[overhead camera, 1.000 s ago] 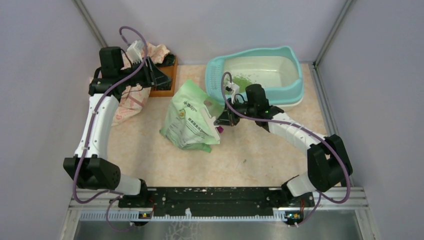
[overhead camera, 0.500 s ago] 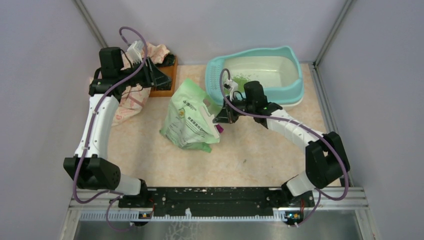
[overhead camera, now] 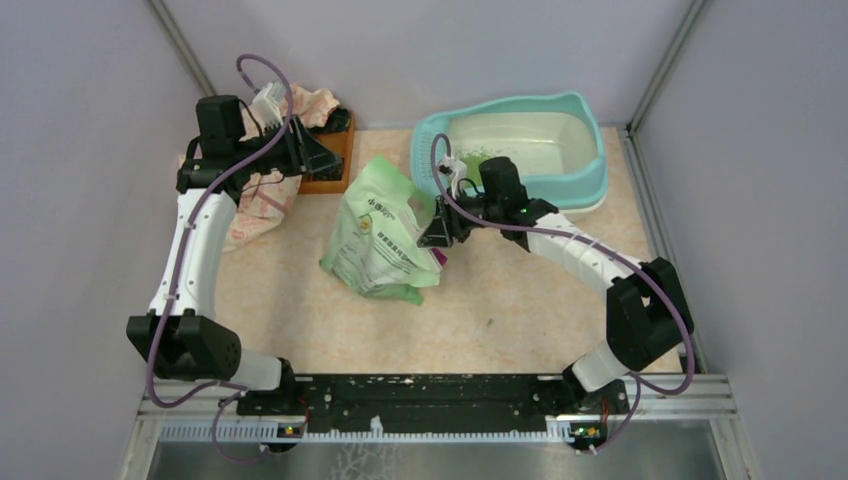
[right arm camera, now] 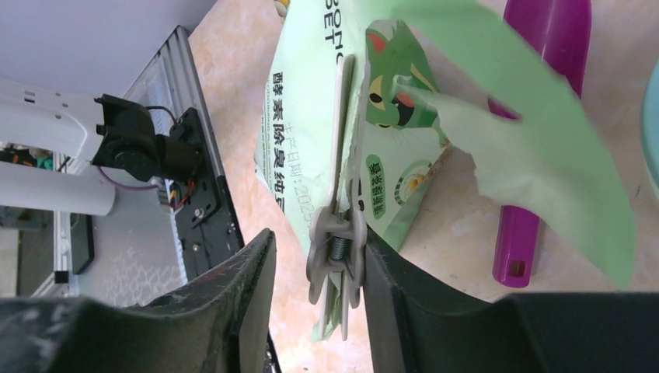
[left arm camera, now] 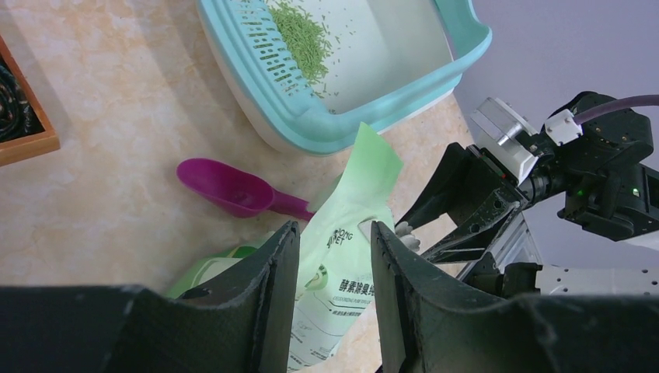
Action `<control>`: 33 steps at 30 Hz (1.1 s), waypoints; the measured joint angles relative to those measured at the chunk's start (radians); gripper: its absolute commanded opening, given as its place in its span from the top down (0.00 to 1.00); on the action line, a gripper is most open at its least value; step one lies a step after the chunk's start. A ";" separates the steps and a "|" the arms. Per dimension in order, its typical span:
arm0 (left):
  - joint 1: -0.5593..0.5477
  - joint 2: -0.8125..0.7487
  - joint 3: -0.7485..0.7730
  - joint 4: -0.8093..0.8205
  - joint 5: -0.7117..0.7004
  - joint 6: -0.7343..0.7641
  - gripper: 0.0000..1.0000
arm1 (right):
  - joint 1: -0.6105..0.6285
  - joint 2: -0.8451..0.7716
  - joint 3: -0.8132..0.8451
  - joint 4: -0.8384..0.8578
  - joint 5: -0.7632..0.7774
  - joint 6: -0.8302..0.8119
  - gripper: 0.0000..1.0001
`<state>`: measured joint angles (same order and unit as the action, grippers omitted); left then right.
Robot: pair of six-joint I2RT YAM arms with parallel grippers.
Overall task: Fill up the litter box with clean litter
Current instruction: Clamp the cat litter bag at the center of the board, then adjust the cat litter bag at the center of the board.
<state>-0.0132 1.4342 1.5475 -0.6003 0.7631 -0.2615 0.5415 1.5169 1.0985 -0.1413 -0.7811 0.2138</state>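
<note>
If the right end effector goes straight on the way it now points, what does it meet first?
The grey clip on the green litter bag; it sits between the fingers of the right end effector, so contact seems near.

You can read print only on the pale green bag (right arm camera: 311, 155) lying mid-bench (overhead camera: 520, 300). Chinese characters 酵素除臭 run along its face, and the letter fragments "ONG" and "ET" sit near its torn top. The smaller print is too blurred to read.
</note>
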 measured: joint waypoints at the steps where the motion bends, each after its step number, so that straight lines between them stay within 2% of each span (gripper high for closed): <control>1: 0.000 0.000 0.000 0.000 0.002 0.000 0.55 | 0.002 0.000 0.004 -0.003 -0.001 -0.004 0.52; 5: 0.000 -0.008 0.000 0.000 0.008 0.000 0.55 | 0.004 0.000 0.015 -0.017 0.001 -0.013 0.38; 8: 0.000 -0.013 0.000 0.000 0.012 0.000 0.55 | 0.005 0.003 0.029 -0.031 0.006 -0.021 0.35; 20: 0.000 -0.014 0.000 -0.002 0.014 0.000 0.55 | -0.008 0.203 0.299 -0.074 0.045 -0.058 0.35; 27: 0.000 -0.014 0.010 -0.008 0.015 0.000 0.55 | -0.002 0.260 0.323 -0.050 0.045 -0.029 0.36; 31: 0.000 -0.015 0.011 -0.009 0.016 0.000 0.55 | 0.012 0.259 0.322 0.035 0.046 -0.002 0.36; 33: 0.000 -0.015 0.011 -0.010 0.015 0.000 0.55 | 0.024 0.259 0.322 0.085 0.046 0.010 0.41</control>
<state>-0.0132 1.4193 1.5589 -0.6098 0.7784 -0.2611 0.5659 1.7760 1.4204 -0.0563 -0.7349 0.2234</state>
